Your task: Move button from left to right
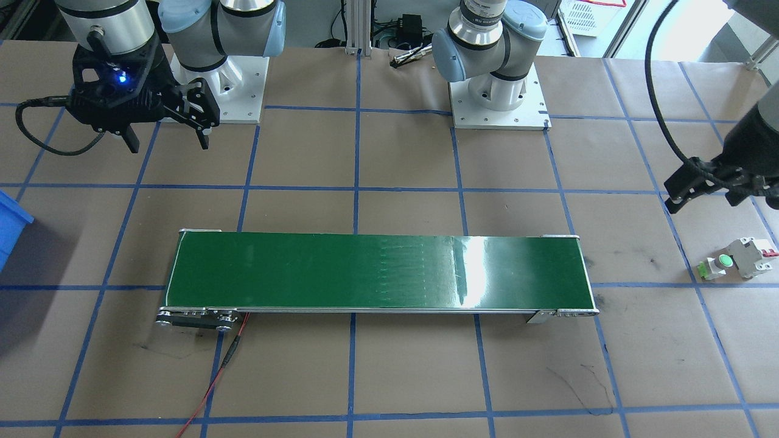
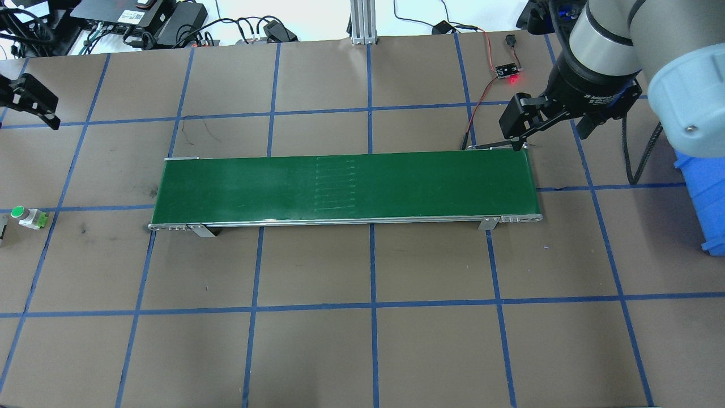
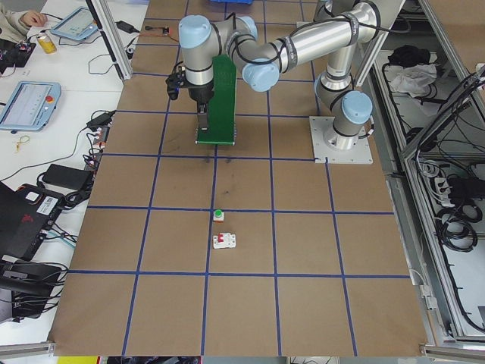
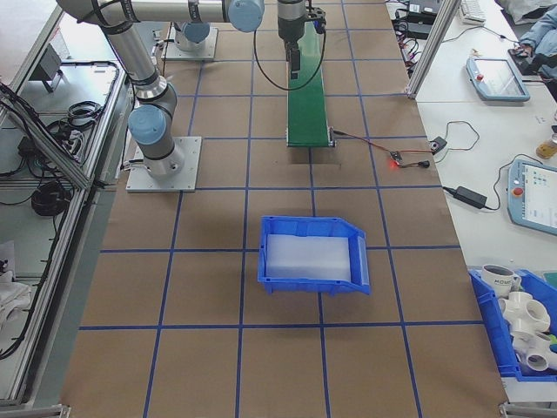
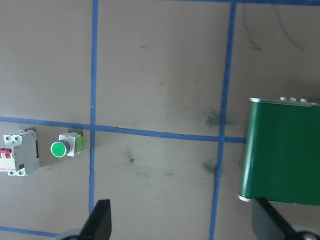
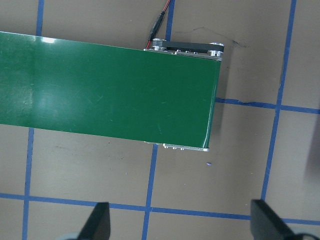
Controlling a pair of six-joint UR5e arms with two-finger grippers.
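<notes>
The button (image 2: 25, 217) lies on its side near the table's (image 2: 374, 351) left edge, its green cap turned toward that edge, with a white breaker (image 1: 753, 256) just beside it on the edge side. Bare brown paper crossed by blue tape lines surrounds the pair on the other sides, and a broad open stretch separates them from the left end of the green conveyor belt (image 2: 345, 187), which runs lengthwise across the middle of the table. The near half of the table, on the robot's side of the belt, is open paper as well. A blue bin (image 4: 314, 254) sits toward the table's right edge, well apart from the belt's right end.

The left gripper (image 1: 691, 191) hangs above the table toward the far left corner, off to one side of the button and not touching it; its fingers (image 5: 100, 220) are spread wide and hold nothing. The right gripper (image 1: 164, 140) hovers over the belt's right end, at its far corner, fingers (image 6: 97, 222) likewise spread wide and empty.
</notes>
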